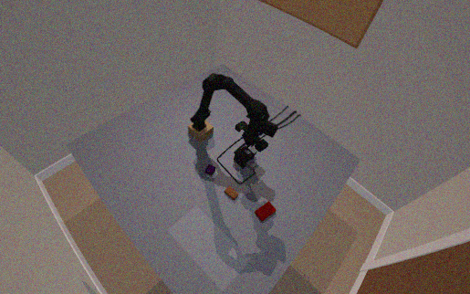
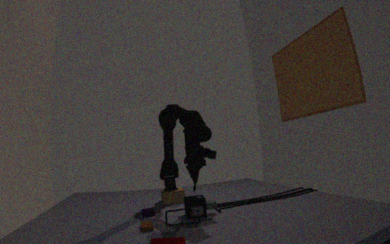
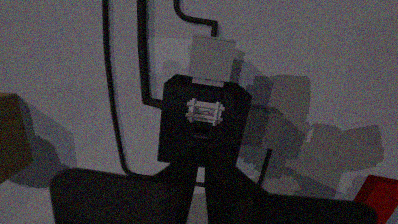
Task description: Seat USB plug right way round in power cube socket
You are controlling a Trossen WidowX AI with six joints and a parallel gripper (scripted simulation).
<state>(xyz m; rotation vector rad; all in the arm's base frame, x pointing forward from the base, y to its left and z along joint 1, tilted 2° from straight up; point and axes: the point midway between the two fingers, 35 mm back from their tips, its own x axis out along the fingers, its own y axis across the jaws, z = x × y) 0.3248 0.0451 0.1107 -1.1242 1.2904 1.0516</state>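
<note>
USB plug (image 2: 195, 187) pinched in my hand (image 2: 195, 186), held above the power cube (image 2: 195, 206), apart from it so it can turn before reinsertion. Wrist view shows the socket (image 3: 204, 111) empty, straight below; the plug itself is hidden there. Exterior view shows the gap. Red block (image 1: 265, 211) well apart on the tabletop (image 1: 129, 151).

Hand (image 2: 195, 186) above power cube (image 2: 195, 206), blocks (image 1: 231, 193) nearby on table (image 1: 133, 151)
</note>
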